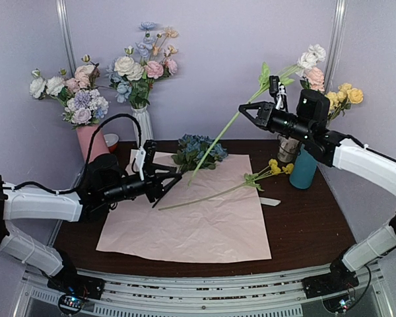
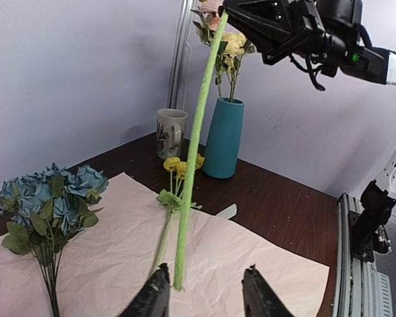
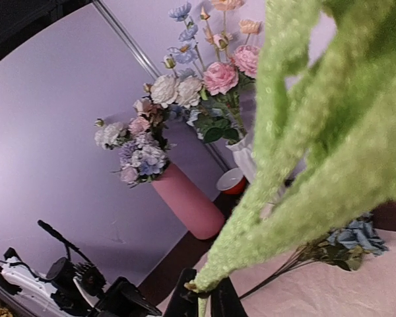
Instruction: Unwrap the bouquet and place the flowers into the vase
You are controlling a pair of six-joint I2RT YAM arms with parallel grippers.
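My right gripper [image 1: 243,109] [image 3: 204,294] is shut on a long green flower stem [image 1: 224,135] [image 3: 284,198] that slants down to the left, its white bloom [image 1: 311,56] up at the back right. The stem's cut end [image 2: 179,281] hangs beside the left finger of my left gripper [image 1: 175,178] [image 2: 208,290], which is open and not clamping it. The pink paper wrap [image 1: 191,218] lies spread flat. On it rest the blue flower cluster [image 1: 198,148] [image 2: 49,198] and a yellow flower [image 1: 277,168] [image 2: 175,165]. The teal vase [image 1: 303,170] [image 2: 223,139] holds yellow blooms [image 1: 343,96].
A pink vase [image 1: 91,142] [image 3: 188,201] and a white ribbed vase [image 1: 144,124] [image 3: 247,155], both with bunches, stand at the back left, a red cup [image 3: 232,179] between them. A cream mug [image 2: 170,132] stands beside the teal vase. A pale scrap [image 1: 269,201] lies right of the paper.
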